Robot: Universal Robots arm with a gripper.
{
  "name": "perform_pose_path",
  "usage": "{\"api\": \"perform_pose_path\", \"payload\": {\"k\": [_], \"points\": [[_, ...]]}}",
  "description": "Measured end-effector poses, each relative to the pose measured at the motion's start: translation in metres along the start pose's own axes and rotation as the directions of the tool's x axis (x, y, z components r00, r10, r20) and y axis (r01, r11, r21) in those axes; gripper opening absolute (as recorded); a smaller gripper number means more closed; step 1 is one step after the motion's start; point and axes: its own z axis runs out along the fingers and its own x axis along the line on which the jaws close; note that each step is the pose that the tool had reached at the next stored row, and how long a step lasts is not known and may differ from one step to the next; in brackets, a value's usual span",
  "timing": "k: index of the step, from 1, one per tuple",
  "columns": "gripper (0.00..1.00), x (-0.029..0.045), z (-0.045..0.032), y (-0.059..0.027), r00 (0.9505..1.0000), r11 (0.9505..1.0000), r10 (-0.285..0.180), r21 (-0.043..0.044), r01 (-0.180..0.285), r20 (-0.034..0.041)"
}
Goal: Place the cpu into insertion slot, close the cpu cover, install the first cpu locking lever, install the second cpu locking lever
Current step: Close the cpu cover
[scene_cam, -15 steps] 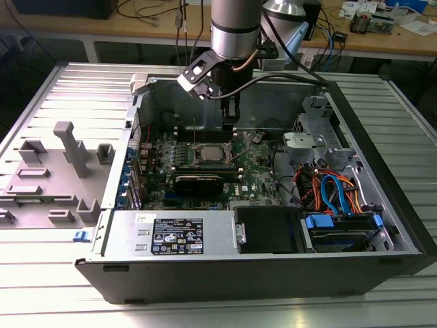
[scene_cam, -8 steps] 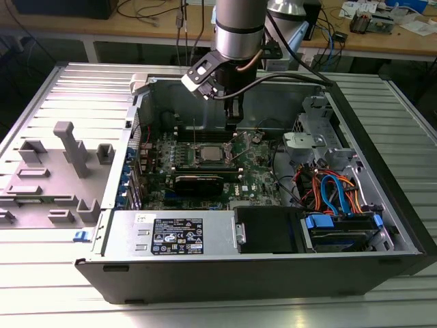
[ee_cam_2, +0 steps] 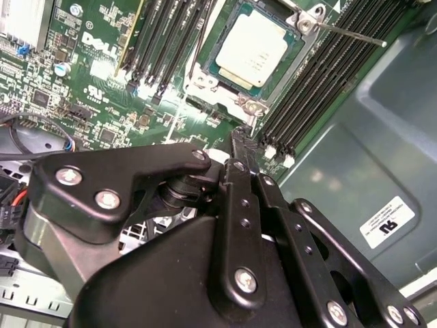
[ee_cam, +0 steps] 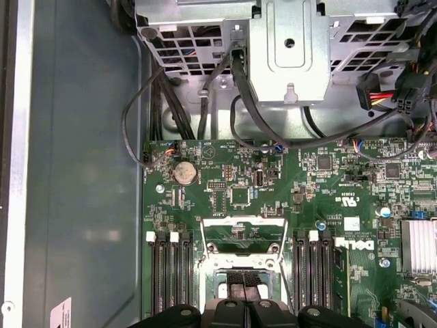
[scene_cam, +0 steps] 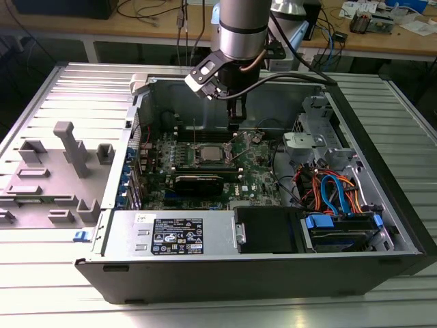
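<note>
cpu [ee_cam_2: 254, 49] seated in insertion slot [ee_cam_2: 292, 58], claw [scene_cam: 234, 121] hovering close above

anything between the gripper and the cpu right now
Nothing visible does. The gripper hangs just beside the insertion slot, with only air between it and the cpu, which already lies in the slot with the cpu cover open.

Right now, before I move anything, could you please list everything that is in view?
computer case: one, black, open.
motherboard: one, green, inside the case.
cpu: one, silver, middle of motherboard.
memory slots: several, black, both sides of cpu.
coin battery: one, silver, on motherboard.
power supply: one, silver, inside case.
cables: several, blue and orange, exterior view's right.
fixture: one, grey, exterior view's left.
arm: one, silver, above the case.
pincer: one, black, shut, over motherboard.
</note>
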Motion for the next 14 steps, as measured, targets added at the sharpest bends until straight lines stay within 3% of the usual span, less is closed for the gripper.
{"api": "perform_pose_path", "payload": {"k": [14], "points": [[0.11,0.0,0.0001,0.0041,1.0,1.0,0.0,0.0,0.0,0.0001]]}}
